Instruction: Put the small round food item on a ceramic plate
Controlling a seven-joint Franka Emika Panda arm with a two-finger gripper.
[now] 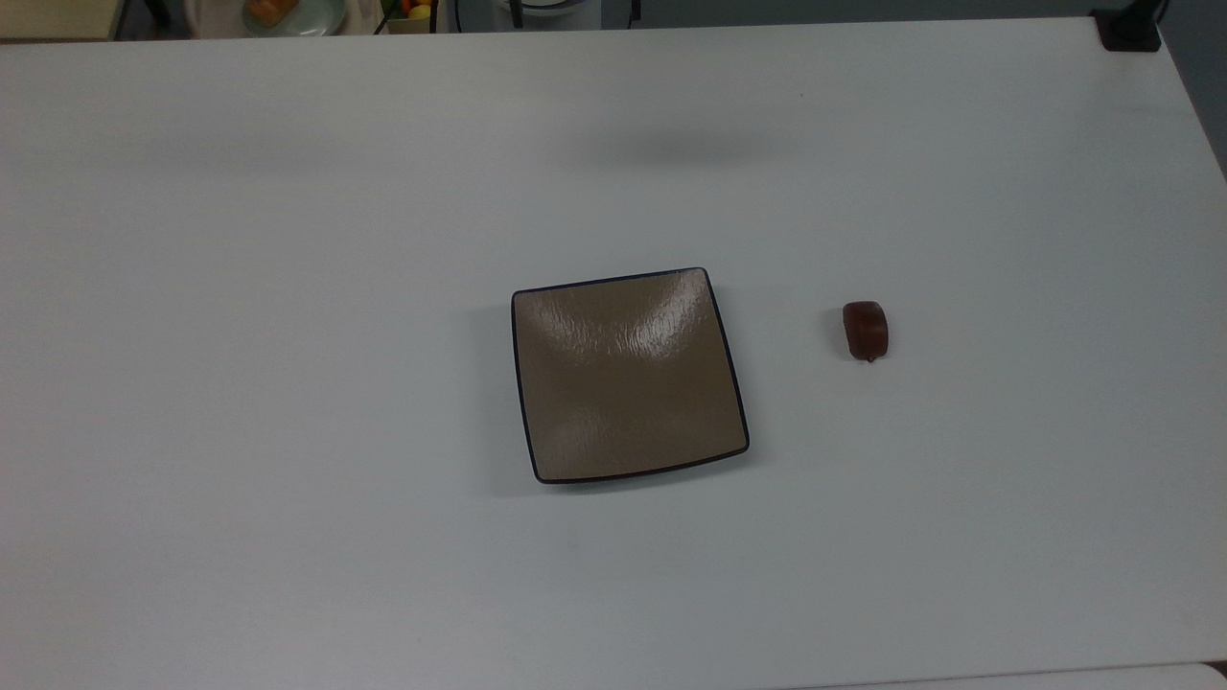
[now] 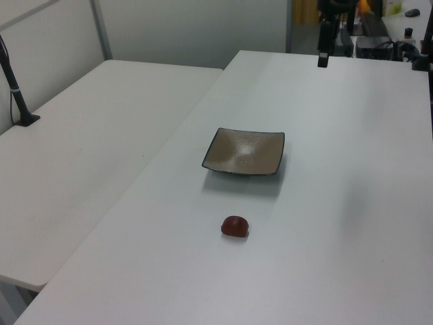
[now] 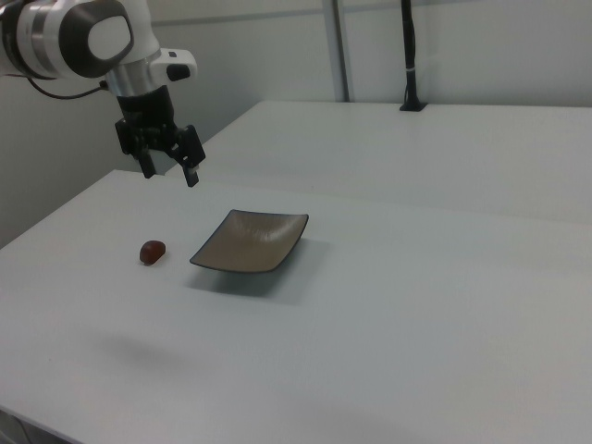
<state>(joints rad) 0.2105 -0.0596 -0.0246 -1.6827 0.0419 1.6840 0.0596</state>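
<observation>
My gripper (image 3: 168,165) hangs open and empty, high above the table (image 1: 288,287). The food (image 1: 866,331) lies well apart from the plate (image 1: 628,376) — glossy and stubby, I reckon it could squirt from my fingers.

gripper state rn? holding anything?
Gripper: open, empty, up in the air; the small dark reddish-brown food chunk lies on the white table.
</observation>
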